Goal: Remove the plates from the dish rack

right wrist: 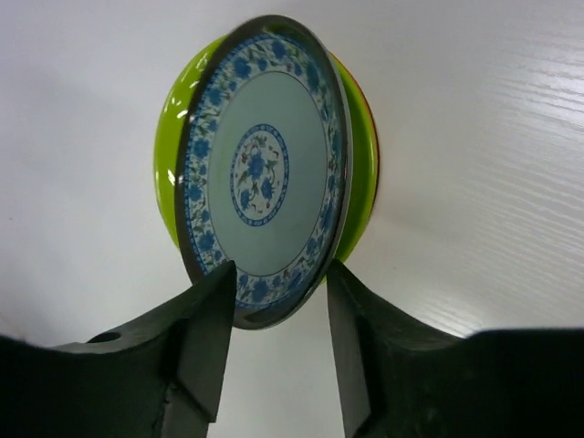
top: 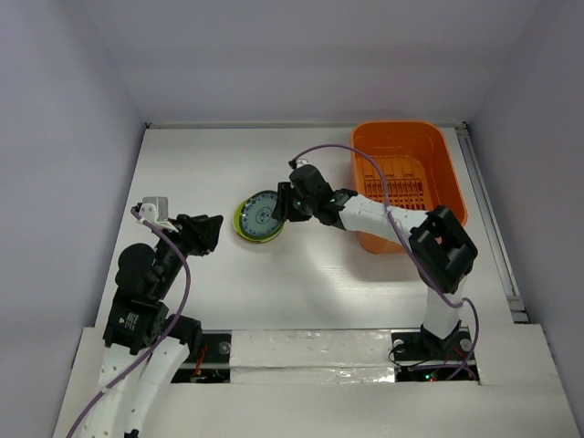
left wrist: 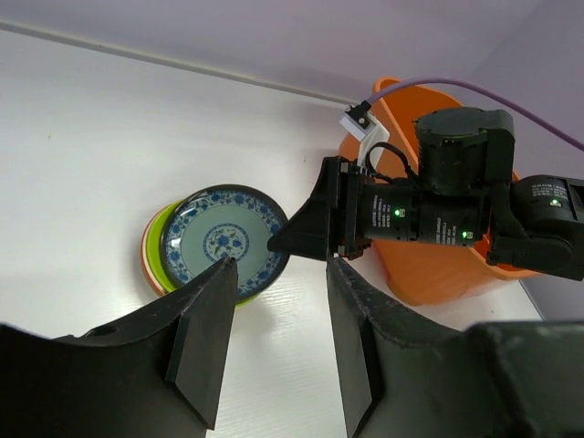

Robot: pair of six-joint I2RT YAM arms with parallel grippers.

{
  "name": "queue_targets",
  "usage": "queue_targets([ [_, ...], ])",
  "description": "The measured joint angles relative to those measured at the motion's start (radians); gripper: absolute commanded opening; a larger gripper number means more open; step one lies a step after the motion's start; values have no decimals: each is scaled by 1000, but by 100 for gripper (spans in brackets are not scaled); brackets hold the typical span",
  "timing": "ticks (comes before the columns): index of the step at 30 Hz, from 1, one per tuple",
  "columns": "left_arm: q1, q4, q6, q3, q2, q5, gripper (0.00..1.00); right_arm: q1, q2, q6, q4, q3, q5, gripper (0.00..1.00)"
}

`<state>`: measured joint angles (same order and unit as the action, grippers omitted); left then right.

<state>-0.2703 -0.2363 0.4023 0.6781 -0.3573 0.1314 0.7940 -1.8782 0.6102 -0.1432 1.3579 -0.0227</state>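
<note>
Right fingers (right wrist: 205,347) parted, nothing clamped. They straddle the near rim of the blue-patterned plate (right wrist: 260,169), whose lower edge shows in the gap between them; cannot tell whether the pads touch that rim. Plate sits topmost on a stack just ahead of the fingertips, tilted, one side riding up off the green plate (right wrist: 173,155) beneath. An orange edge (right wrist: 373,155) peeps out under that. Stack rests on the white surface (top: 201,164). Left fingers (left wrist: 196,356) likewise spread and empty, apart from the stack on the side opposite the right fingers, tips aimed at it. Dish rack (top: 401,128) lies behind the right fingers, back along that arm; its ribbed floor shows, no plate seen in it. Handling judgement: small, stiff, glossy plates, likely light but slippery and chippable. Best taken by pinching the raised rim above and below, not across the face. Tilted top plate may slide if nudged.
</note>
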Motion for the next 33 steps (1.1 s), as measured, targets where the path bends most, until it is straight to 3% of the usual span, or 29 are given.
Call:
queue_targets([
  [1, 2, 0, 0, 0, 0, 0, 42, 4, 0, -5, -7, 0, 10, 61],
  [3, 3, 0, 0, 0, 0, 0, 44, 13, 0, -16, -23, 0, 35, 65],
  [11, 3, 0, 1, 0, 0, -14, 58, 54, 108, -55, -73, -38, 109, 65],
  [16, 3, 0, 0, 0, 6, -19, 61, 85, 336, -76, -61, -129, 187, 0],
  [21, 3, -14, -5, 8, 31, -38, 68, 131, 732, -119, 16, -298, 291, 0],
  [24, 3, -31, -12, 48, 47, -56, 73, 135, 1007, -155, 74, -383, 353, 16],
  [25, 3, -34, -15, 72, 51, -61, 73, 135, 1104, -168, 92, -400, 385, 43],
  [27, 3, -33, -22, 117, 59, -68, 80, 135, 1243, -193, 115, -419, 437, 71],
  [28, 3, -32, -25, 141, 61, -74, 81, 135, 1299, -205, 135, -426, 463, 99],
  [33, 3, -2, -42, 217, 79, -119, 82, 133, 1442, -244, 183, -471, 583, 100],
])
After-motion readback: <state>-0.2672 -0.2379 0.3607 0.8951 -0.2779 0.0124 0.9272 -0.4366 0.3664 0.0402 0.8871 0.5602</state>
